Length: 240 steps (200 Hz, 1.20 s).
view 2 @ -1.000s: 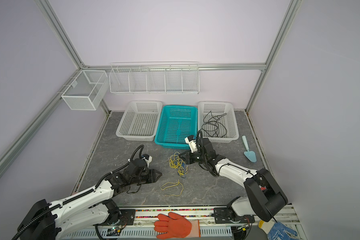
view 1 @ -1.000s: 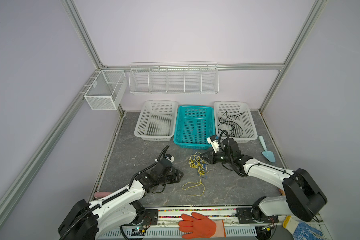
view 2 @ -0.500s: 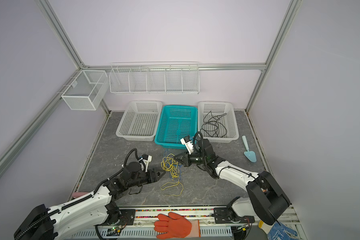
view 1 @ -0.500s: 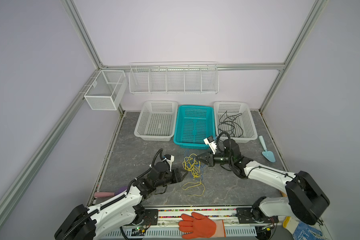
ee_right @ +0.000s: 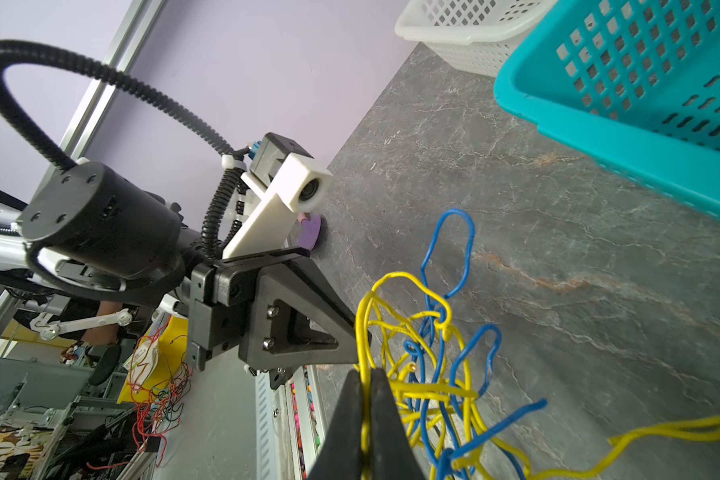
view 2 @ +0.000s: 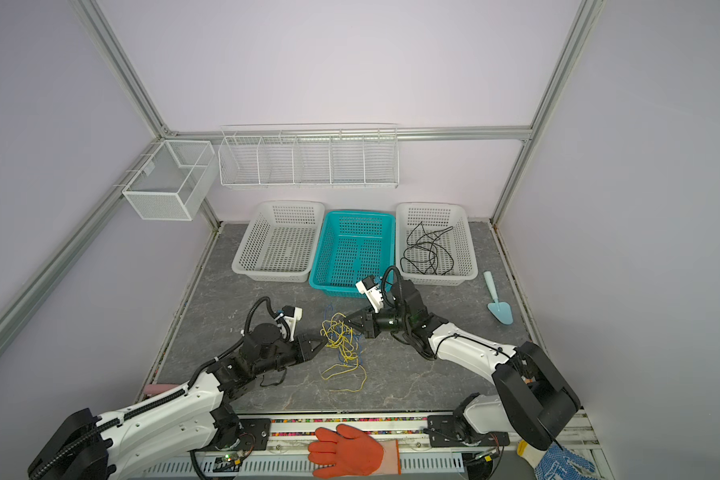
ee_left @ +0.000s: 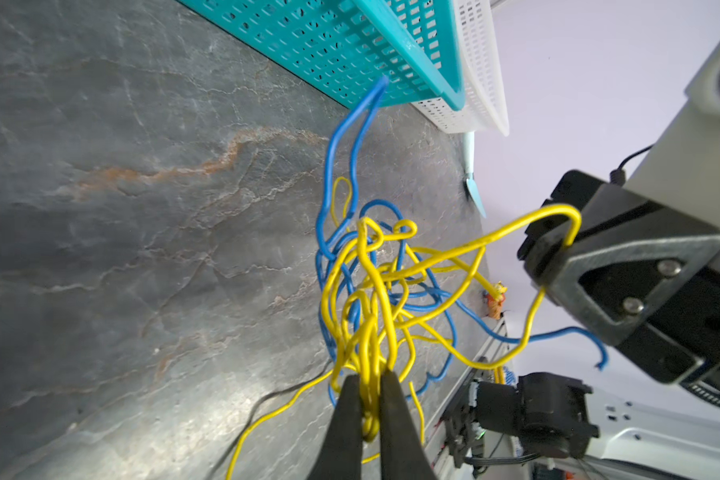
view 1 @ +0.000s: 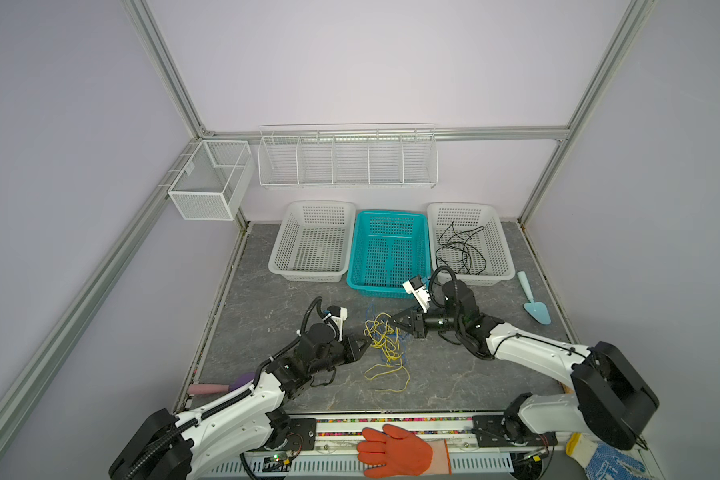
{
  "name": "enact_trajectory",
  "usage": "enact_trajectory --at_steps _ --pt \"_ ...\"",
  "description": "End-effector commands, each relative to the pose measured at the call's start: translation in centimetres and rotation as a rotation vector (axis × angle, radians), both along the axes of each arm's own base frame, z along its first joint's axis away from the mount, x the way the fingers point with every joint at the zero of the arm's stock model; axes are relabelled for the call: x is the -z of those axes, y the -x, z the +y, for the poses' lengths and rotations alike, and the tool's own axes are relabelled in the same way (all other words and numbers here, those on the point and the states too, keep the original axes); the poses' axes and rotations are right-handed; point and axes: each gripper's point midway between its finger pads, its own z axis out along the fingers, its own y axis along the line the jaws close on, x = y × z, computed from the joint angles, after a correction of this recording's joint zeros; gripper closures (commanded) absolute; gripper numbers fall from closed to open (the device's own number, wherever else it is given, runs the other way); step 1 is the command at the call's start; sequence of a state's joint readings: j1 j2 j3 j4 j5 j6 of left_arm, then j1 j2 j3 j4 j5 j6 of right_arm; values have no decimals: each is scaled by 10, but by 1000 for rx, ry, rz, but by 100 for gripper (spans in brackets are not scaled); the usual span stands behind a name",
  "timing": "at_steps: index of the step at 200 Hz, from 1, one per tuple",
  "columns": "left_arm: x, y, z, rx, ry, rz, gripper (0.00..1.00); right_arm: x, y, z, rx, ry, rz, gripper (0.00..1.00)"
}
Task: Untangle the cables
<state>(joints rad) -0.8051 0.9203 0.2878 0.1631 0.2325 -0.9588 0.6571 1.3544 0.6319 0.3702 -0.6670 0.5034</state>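
A tangle of thin yellow and blue cables [view 1: 385,338] [view 2: 341,338] hangs just above the middle of the table, and a yellow tail [view 1: 385,376] lies on the surface. My left gripper [view 1: 366,341] [ee_left: 364,380] is shut on a bunch of yellow strands [ee_left: 368,291] at the tangle's left side. From the right, my right gripper [view 1: 395,322] [ee_right: 366,376] is shut on a yellow strand [ee_right: 391,276]. Blue loops [ee_left: 333,137] [ee_right: 468,232] stick out of the knot. A black cable [view 1: 460,249] lies in the right white basket [view 1: 501,245].
A teal basket [view 1: 352,270] and a left white basket [view 1: 277,257] stand behind the tangle. A light blue trowel [view 1: 535,305] lies at the right, a pink and purple tool [view 1: 221,386] at the left edge. An orange glove [view 1: 395,451] rests on the front rail.
My left gripper has moved right into the tangle and shut on yellow strands. The right gripper has shifted slightly left, still shut on its yellow strand.
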Motion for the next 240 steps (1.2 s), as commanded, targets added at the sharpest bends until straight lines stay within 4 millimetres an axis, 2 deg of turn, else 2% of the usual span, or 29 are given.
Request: enact_trajectory --at_steps 1,23,38,73,90,105,166,196,218,240 --pt "3 -1 2 -7 -12 -2 100 -13 -4 0 14 -7 -56 93" --pt "8 0 5 -5 -42 6 100 -11 -10 -6 70 20 -66 93" --pt "12 3 9 2 -79 10 100 -7 -21 -18 150 53 -65 93" --pt "31 7 40 -78 -199 36 100 8 -59 -75 448 119 -11 93" --pt "40 9 55 -112 -237 61 100 17 -71 -105 579 140 36 93" --pt "40 9 67 -145 -235 71 100 23 -78 -129 671 146 71 93" --pt "43 8 102 -228 -311 132 100 29 -83 -175 833 134 128 93" --pt "32 8 113 -273 -339 127 100 28 -82 -208 961 137 143 94" --pt "19 7 120 -306 -331 95 100 10 -78 -211 961 102 79 94" --pt "12 6 124 -334 -323 86 100 18 -75 -225 1033 148 91 94"
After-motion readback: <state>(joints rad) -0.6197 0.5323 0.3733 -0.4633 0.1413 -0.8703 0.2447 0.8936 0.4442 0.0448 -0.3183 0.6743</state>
